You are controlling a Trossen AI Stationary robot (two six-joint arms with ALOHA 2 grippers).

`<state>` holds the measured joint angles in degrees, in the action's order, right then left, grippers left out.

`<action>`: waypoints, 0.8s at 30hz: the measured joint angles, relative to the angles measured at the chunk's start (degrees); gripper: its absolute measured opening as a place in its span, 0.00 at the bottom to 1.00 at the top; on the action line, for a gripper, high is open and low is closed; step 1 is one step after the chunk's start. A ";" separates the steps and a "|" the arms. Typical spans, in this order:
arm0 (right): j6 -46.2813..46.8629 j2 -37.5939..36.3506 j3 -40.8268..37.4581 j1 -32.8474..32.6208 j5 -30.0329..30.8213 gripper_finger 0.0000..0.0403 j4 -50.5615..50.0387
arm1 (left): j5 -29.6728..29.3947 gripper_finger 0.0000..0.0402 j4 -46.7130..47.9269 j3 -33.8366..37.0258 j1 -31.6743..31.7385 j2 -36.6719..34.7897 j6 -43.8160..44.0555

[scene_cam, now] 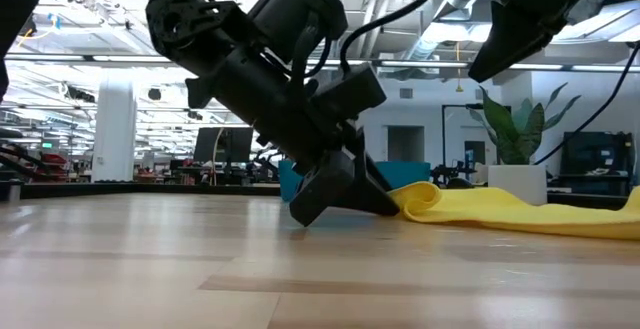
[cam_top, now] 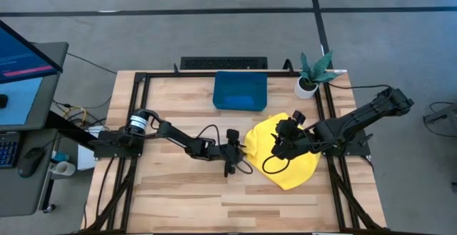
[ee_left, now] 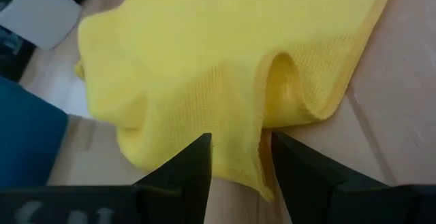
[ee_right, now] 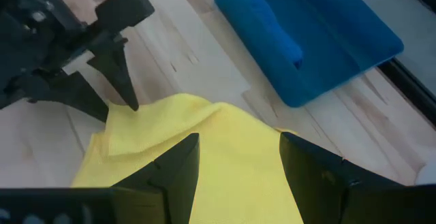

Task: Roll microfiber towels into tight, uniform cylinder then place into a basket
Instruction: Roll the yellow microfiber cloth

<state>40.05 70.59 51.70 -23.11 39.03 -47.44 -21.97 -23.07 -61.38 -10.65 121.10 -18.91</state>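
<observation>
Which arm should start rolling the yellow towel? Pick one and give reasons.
Left. The left gripper is down at the table with its fingers straddling the edge of the yellow towel, ready to pinch. The right gripper hangs open above the towel's middle, away from any edge.

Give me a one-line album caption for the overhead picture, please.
Two dark robot arms meet over a crumpled bright yellow microfiber towel on a wooden table, near a shallow dark teal-blue basket.

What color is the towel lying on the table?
The soft microfiber towel is bright yellow; the high view shows it best.
</observation>
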 joint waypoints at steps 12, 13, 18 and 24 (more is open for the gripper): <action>4.01 0.00 0.00 -1.77 -1.89 0.56 3.39 | -3.08 0.11 1.48 -0.08 0.16 -0.08 -0.79; 4.14 0.00 0.00 -2.19 -2.32 0.56 3.39 | -4.07 0.08 1.95 -0.10 0.00 -0.14 -1.30; 6.02 0.00 0.00 -4.36 -3.34 0.56 3.39 | -15.52 0.01 7.21 -0.11 -2.01 -1.94 -5.83; 4.37 0.00 0.00 -5.93 -3.26 0.56 4.48 | -24.86 0.00 17.58 0.41 -5.15 -7.03 -7.90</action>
<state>44.42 70.59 51.70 -29.04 35.77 -42.96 -46.83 -5.49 -60.97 -15.81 114.07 -26.80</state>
